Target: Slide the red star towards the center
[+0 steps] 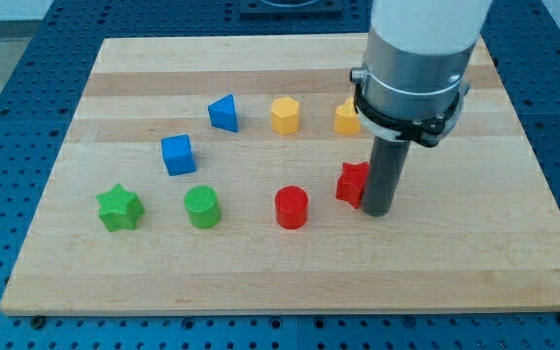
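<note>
The red star (351, 183) lies on the wooden board (290, 262), right of the middle; the rod hides its right side. My tip (376, 210) stands against the star's lower right edge, at the view's right of it. A red cylinder (291, 206) sits just left of the star.
A yellow hexagon block (285, 114) and a yellow block (346, 118), partly hidden by the arm, sit above the star. A blue triangle block (224, 113) and a blue cube (177, 154) lie upper left. A green cylinder (202, 206) and a green star (120, 207) lie at the left.
</note>
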### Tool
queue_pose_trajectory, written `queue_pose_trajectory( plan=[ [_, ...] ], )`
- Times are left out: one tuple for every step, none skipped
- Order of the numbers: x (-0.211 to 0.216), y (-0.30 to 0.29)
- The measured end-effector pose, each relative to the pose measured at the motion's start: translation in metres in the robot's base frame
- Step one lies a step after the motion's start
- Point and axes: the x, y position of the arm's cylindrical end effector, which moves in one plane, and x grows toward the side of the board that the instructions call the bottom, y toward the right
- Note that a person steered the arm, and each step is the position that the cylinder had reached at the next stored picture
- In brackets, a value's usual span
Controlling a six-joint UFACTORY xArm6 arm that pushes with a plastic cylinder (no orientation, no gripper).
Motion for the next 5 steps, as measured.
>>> queue_pose_trajectory(
  plan=[
    [-0.005,-0.005],
    [-0.01,-0.01],
    [-0.017,-0.013],
    [-0.027,-0.017],
    [-0.037,-0.023]
  ],
)
